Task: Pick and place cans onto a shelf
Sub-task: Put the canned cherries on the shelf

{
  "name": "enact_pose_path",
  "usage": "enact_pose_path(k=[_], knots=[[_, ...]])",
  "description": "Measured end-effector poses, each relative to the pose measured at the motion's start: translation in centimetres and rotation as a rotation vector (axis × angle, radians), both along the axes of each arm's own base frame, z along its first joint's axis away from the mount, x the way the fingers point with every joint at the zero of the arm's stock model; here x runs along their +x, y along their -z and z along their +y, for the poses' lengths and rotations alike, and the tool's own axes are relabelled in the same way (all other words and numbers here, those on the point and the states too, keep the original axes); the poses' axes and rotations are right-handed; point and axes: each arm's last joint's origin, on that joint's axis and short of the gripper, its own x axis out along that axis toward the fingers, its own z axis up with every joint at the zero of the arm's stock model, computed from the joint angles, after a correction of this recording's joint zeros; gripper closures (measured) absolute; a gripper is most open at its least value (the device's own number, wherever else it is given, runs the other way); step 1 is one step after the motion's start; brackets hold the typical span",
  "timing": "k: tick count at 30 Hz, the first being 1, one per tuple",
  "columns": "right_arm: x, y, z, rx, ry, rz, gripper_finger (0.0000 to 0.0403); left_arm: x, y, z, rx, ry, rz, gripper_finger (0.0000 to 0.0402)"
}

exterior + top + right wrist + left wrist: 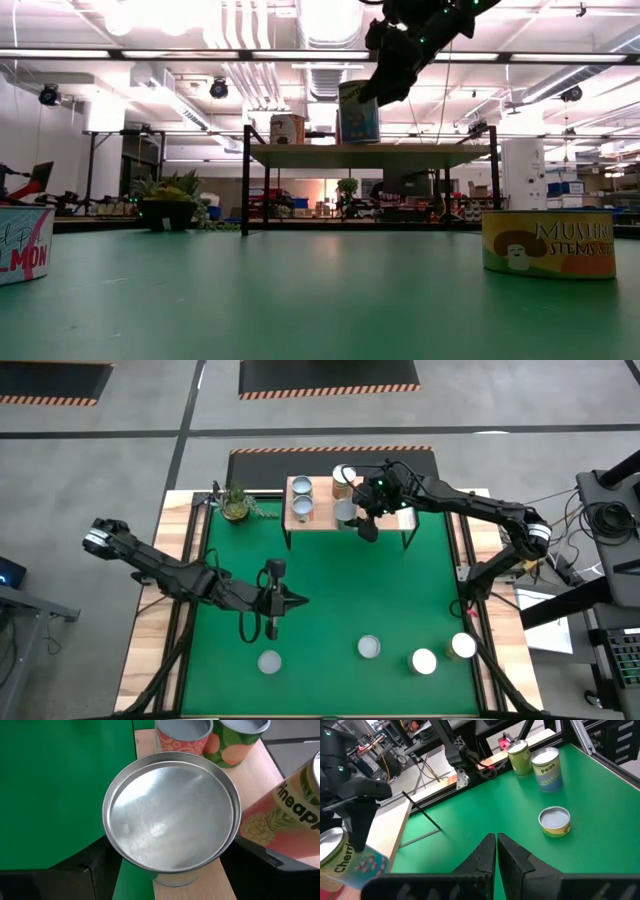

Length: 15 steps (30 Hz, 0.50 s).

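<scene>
Right gripper [352, 518] part open around a short silver-topped can [172, 817] standing on the light wood plank shelf with black legs [322, 520], three more tins beside it, four cans sitting on the green table [330, 600], left gripper [272, 622] hovering closed.

shelf [325, 520]: 12 o'clock edge of the table [330, 600]; plant [237, 503] just beside it toward 9 o'clock
cans on shelf: two [301, 498] at its 9 o'clock end; one [343, 477] near the middle, at the back; one [346, 512] at the front edge
right gripper [362, 512]: over the front-edge can
cans on table [369, 648]: four along the 6 o'clock edge, three of them toward 4 o'clock
left gripper [272, 572]: mid-table, toward 8 o'clock
</scene>
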Motion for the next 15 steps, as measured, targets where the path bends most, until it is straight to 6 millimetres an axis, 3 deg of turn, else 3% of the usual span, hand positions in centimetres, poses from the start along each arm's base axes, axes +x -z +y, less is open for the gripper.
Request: enact_pose_path(k=[9, 15], knots=[[-0.20, -0.01, -0.54, -0.027, 0.030, 0.005, 0.0065, 0.20, -0.07, -0.08, -0.001, 0.001, -0.015, 0.0402], [-0.21, -0.03, -0.76, -0.034, 0.042, -0.006, 0.0063, 0.26, -0.27, -0.10, 0.003, 0.005, -0.035, 0.0402]])
